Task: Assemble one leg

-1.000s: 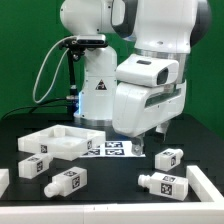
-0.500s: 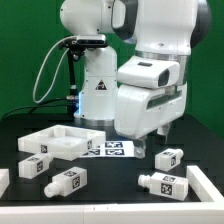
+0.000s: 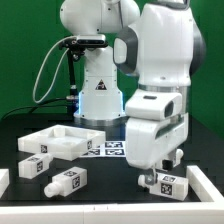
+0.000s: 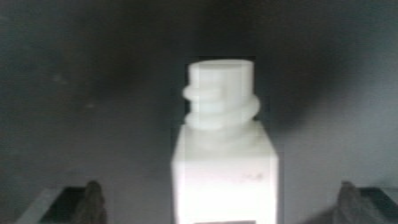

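Observation:
My gripper (image 3: pixel 161 166) hangs low over the table at the exterior view's right, and one finger hides only the neck of the leg under it. In the wrist view that leg (image 4: pixel 224 150), a white blocky peg with a narrower stub end pointing away from the camera, lies midway between my two dark fingertips (image 4: pixel 71 203). The gripper (image 4: pixel 219 206) is open, with a clear gap on each side of the leg. Another tagged leg (image 3: pixel 160 183) lies hidden behind the gripper. Two more legs (image 3: pixel 37 166) (image 3: pixel 66 181) lie at the front left.
The large flat white square part with raised edges (image 3: pixel 57 141) lies at the left. The marker board (image 3: pixel 108 148) lies behind the middle, by the robot base (image 3: pixel 97 95). White pieces sit at the front right edge (image 3: pixel 207 186) and the front left edge (image 3: pixel 3 180).
The arm has swung to the exterior view's right and come down. The gripper now covers the right rear leg that was plainly visible before. The parts on the table have not moved.

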Controlling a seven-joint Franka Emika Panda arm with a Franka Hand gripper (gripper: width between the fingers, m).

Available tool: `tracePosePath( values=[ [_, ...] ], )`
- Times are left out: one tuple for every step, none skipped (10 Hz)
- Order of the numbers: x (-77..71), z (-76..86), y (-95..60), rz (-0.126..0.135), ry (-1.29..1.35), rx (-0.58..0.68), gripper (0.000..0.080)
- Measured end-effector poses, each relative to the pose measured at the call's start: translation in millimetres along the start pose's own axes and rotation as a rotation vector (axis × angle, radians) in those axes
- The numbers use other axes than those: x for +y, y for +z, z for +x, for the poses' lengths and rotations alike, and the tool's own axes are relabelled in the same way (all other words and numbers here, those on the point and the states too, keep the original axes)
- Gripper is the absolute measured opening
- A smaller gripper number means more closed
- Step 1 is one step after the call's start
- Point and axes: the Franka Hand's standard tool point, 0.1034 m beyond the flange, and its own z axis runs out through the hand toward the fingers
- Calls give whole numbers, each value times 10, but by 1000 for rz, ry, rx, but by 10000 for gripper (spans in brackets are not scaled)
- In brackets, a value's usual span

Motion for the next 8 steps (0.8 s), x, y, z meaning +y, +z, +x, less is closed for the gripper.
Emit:
tracePosePath(
  values=[
    [-9, 8, 56, -1, -2, 8, 649],
    [-5, -6, 69, 0, 1, 6, 535],
    [-7, -2, 66, 0, 0, 7, 535],
    [-9, -4, 70, 1, 0, 6, 399],
    [-9, -3, 69, 1, 0, 6, 399],
    [-8, -4, 69, 1, 0, 6, 284],
    [-6, -18, 37, -4, 13, 9, 284],
    [-46, -141, -124, -22, 71, 15, 284]
  ],
)
